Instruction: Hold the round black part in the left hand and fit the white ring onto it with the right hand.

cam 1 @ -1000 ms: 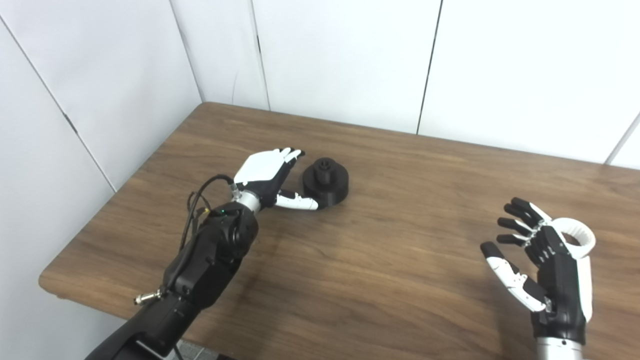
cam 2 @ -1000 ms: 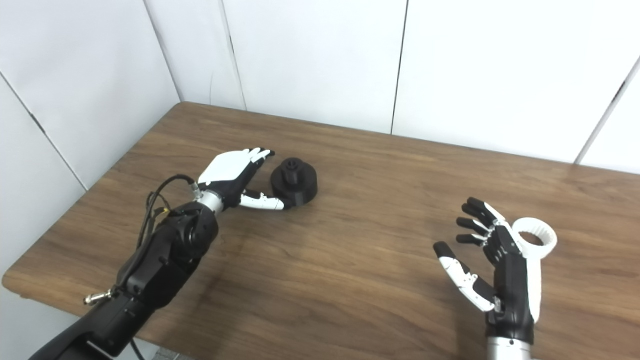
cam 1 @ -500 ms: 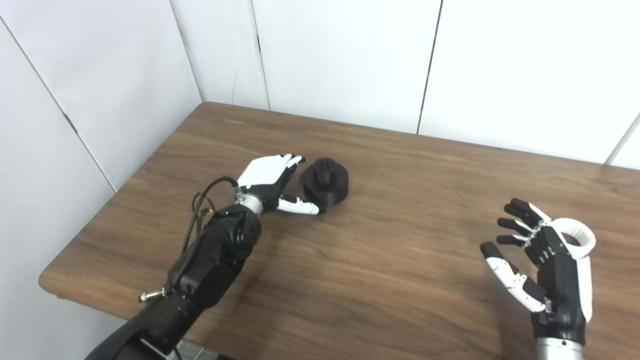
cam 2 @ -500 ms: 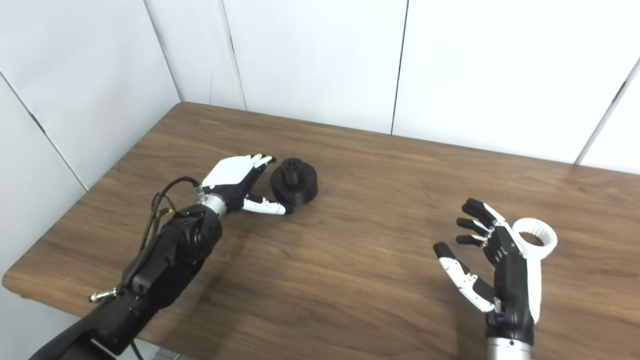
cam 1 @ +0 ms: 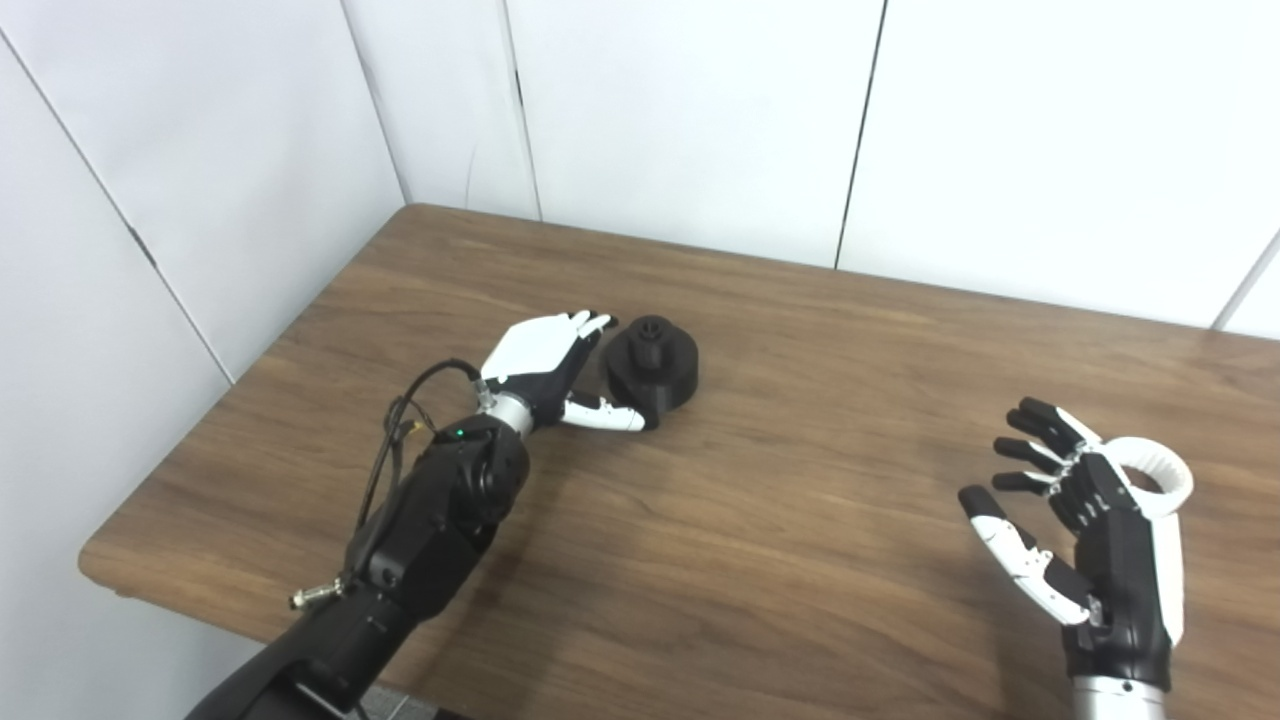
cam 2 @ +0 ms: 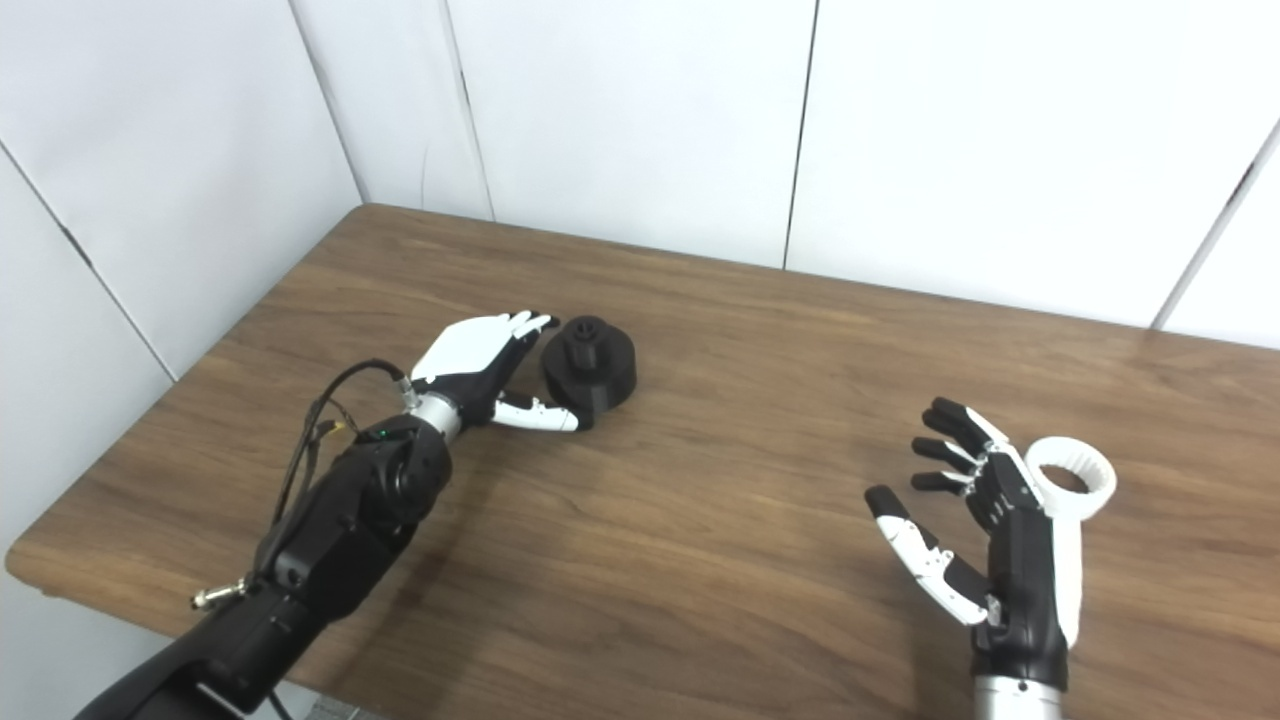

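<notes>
The round black part (cam 1: 651, 361) stands on the brown table (cam 1: 780, 520), left of centre, with a small hub on top. My left hand (cam 1: 545, 362) is open right beside it on its left: the fingers reach along its far side and the thumb lies under its near edge, not closed on it. The white ring (cam 1: 1155, 477) lies flat on the table at the right. My right hand (cam 1: 1085, 525) hovers half open in front of the ring, fingers slightly curled, hiding the ring's near-left part.
White wall panels (cam 1: 700, 110) close the table's far side and left side. The table's near edge (cam 1: 180, 600) runs along the bottom left, beside my left forearm (cam 1: 420, 530).
My left hand has sunk and slid a little forward toward the black part, thumb tucking closer under it. The right hand and the ring have stayed put.
</notes>
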Robot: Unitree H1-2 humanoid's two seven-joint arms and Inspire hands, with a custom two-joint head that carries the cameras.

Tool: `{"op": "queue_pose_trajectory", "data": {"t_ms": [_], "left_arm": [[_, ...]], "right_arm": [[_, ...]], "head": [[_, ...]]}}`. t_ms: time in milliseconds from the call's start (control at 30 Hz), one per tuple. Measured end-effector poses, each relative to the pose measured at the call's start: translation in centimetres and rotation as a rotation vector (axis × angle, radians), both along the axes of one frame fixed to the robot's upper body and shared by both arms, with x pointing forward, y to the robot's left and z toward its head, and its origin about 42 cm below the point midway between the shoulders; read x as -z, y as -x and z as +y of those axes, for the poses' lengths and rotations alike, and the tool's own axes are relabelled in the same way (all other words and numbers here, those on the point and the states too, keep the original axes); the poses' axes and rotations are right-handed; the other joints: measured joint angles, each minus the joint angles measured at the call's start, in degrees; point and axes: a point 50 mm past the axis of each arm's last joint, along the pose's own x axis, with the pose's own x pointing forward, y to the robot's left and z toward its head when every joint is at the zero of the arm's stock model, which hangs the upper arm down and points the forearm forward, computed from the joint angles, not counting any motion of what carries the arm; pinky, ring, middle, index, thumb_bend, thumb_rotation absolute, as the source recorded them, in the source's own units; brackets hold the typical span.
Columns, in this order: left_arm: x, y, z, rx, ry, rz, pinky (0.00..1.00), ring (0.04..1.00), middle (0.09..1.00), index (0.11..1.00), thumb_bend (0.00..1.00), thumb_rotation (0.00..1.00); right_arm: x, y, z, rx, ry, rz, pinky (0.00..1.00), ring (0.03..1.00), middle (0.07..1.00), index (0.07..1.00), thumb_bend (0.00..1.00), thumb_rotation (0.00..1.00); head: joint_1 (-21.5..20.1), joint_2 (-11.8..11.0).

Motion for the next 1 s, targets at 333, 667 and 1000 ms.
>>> {"op": "queue_pose_trajectory", "data": {"t_ms": [333,667,1000], "left_arm": [[0.9,-0.2,-0.6,-0.031,0.110,-0.048,1.00,1.000,1.000,0.882,1.00,0.52],[1.2,-0.3,-1.4,-0.044,0.211,-0.138,1.00,1.000,1.000,0.669,0.91,0.33],[1.1,-0.3,-1.4,-0.042,0.231,-0.188,1.00,1.000,1.000,0.581,0.87,0.27]], "right_arm": [[0.0,0.2,0.0,0.004,-0.001,0.007,0.57,0.707,0.774,0.776,0.65,0.28],[0.0,0.3,-0.1,0.010,-0.001,0.024,0.57,0.702,0.771,0.773,0.65,0.28],[0.0,0.3,-0.1,0.011,-0.001,0.026,0.57,0.702,0.771,0.774,0.66,0.30]], "head": [[-0.2,0.4],[-0.3,0.8],[-0.2,1.0]]}}
